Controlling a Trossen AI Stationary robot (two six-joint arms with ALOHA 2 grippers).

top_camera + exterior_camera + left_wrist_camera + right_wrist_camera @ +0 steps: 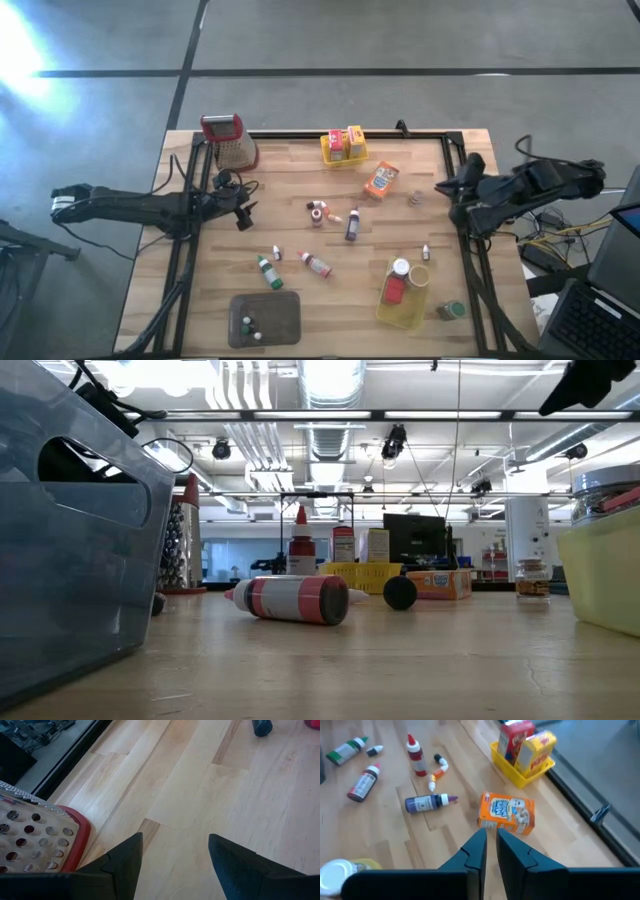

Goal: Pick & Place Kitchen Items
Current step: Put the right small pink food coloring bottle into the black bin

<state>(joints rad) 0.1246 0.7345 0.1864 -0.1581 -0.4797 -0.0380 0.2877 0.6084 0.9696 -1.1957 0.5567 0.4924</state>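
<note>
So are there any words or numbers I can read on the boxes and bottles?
None can be read.
orange box: blue and white print, too blurred.
red box and yellow box in the yellow basket: print too blurred.
purple bottle: label too small.
red-banded bottle: no readable label.

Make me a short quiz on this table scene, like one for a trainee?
1. True or false: the orange box sits inside the back yellow basket.
2. Which gripper is open: (a) the left gripper or (b) the right gripper?
3. Fill in: the grater stands at the table's back ___ corner in the high view.

Key: 1 false, it lies on the table beside the basket. 2 (a); the right one is shut and holds nothing. 3 left.
</note>
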